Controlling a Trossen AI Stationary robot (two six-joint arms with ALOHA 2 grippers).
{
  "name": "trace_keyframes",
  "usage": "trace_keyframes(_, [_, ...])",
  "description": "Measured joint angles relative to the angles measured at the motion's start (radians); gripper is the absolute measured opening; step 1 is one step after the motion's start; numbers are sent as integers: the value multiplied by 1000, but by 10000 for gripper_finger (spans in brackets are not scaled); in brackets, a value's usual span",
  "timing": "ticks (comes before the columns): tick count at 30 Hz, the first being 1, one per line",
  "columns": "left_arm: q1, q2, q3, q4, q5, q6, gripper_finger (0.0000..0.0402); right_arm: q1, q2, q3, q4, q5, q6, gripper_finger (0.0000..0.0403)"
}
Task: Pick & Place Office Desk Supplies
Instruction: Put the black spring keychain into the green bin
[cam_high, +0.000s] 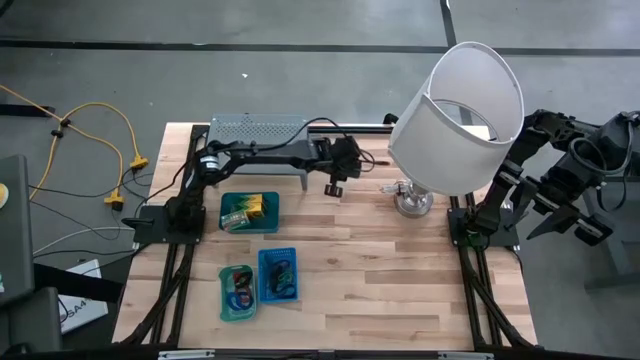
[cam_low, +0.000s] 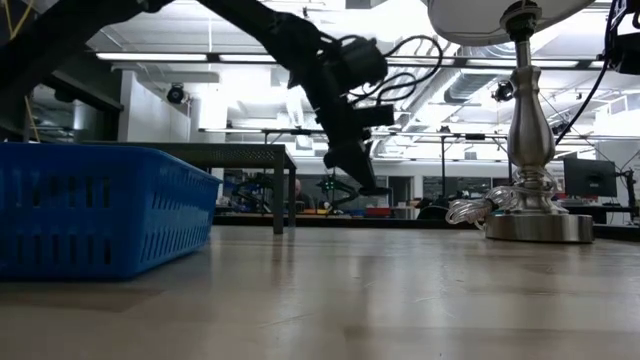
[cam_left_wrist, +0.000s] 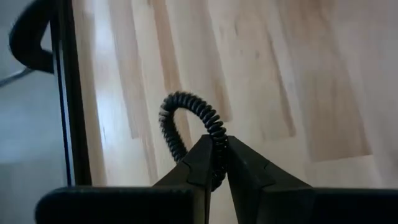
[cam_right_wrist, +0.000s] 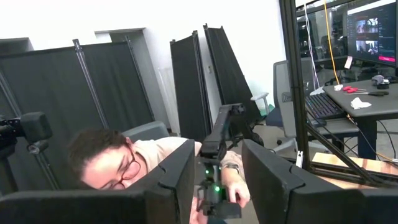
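Surface (cam_high: 380, 270): pale wood in glued strips, smooth, low satin sheen; grain lines plain in the left wrist view.

Coiled black loop (cam_left_wrist: 189, 118): ribbed spiral, looks like plastic or rubber, slight gloss on the ridges. It sits pinched between the left gripper (cam_left_wrist: 219, 163) jaws, which are matt black plastic with flat faceted faces.

Blue tray (cam_low: 100, 210): slotted moulded plastic, dull sheen.

Green trays (cam_high: 248, 212): opaque plastic.

Rack (cam_high: 258, 130): grey perforated sheet metal, matt.

Lamp shade (cam_high: 462, 115): white, cloth or paper, matt. Lamp base (cam_low: 538, 225): turned metal, brushed silver, soft highlights.

Right gripper (cam_right_wrist: 217, 180) fingers: matt black plastic.

Floor (cam_high: 300, 60): grey, smooth, looks like concrete.
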Motion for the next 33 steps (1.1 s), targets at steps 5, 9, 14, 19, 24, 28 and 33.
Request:
trace_keyframes(5, [-32,-7,0,-20,-2,-1,29,0,0,0,0,0,0,120])
trace_keyframes(9, [-55,-12,0,-57,-2,-16,29,0,0,0,0,0,0,120])
trace_keyframes(14, [-93,-47,0,-167,2,-61,29,0,0,0,0,0,0,120])
trace_keyframes(19, [-149,-82,0,-299,5,-161,29,0,0,0,0,0,0,120])
trace_keyframes(24, [-213,-115,-5,-417,4,-273,29,0,0,0,0,0,0,120])
trace_keyframes(28, [-272,-168,-45,-444,-3,-343,29,0,0,0,1,0,0,120])
trace_keyframes(33, [-354,-269,-167,-414,-48,-453,29,0,0,0,1,0,0,120])
